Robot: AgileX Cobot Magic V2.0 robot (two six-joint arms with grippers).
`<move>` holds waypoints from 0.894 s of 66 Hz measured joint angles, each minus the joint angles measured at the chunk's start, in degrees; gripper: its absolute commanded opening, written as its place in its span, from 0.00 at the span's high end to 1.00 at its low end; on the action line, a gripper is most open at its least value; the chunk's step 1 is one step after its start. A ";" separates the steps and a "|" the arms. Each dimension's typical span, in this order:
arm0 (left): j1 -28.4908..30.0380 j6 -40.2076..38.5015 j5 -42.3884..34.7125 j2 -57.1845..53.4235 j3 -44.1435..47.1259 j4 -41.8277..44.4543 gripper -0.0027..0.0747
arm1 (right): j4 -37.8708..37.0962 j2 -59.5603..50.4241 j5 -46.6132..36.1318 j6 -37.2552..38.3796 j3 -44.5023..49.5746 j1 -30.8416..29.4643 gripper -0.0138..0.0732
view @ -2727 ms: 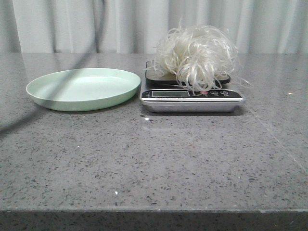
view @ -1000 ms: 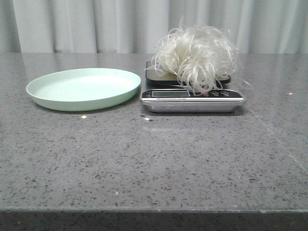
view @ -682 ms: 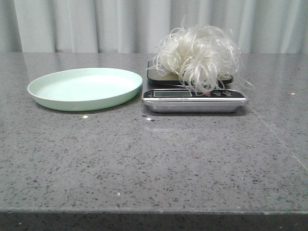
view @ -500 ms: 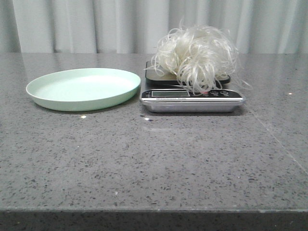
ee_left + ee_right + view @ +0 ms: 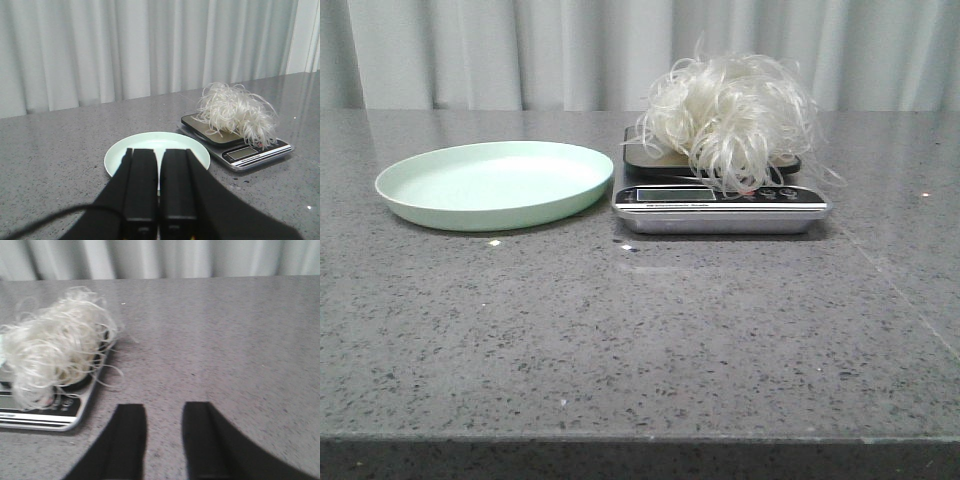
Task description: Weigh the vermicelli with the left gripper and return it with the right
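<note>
Resting on the black platform of the scale (image 5: 720,205), the vermicelli (image 5: 730,115) forms a loose white tangle whose strands droop over the display; the front view shows scale and pale green plate (image 5: 492,183) just beside each other on the grey speckled table (image 5: 640,340), with no arm visible; only the wrist views show the arms. Left gripper (image 5: 159,187) hangs above the table on the near side of the plate, jaws pressed together with nothing between them; its fingers hide part of the plate's near rim. Right gripper (image 5: 164,437) is held apart from the scale, jaws spread and empty; that view is somewhat blurred. Grey curtain (image 5: 520,50) closes the background.
</note>
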 measured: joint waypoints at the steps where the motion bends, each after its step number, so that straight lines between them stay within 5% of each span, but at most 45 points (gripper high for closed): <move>1: 0.00 0.00 0.00 0.00 0.00 0.00 0.80 | 0.00 0.72 0.34 0.00 -0.78 0.46 0.22; 7: 0.00 0.00 0.00 0.00 0.00 -0.25 0.80 | -0.20 6.08 2.84 0.00 -6.51 3.09 0.14; 36: 0.00 0.00 -0.09 0.00 0.00 -0.54 0.80 | -0.38 37.97 16.94 0.00 -39.25 16.29 0.14; 59: 0.00 0.00 -0.09 0.00 0.00 -0.54 0.80 | -0.38 64.26 37.23 0.00 -63.68 17.81 0.14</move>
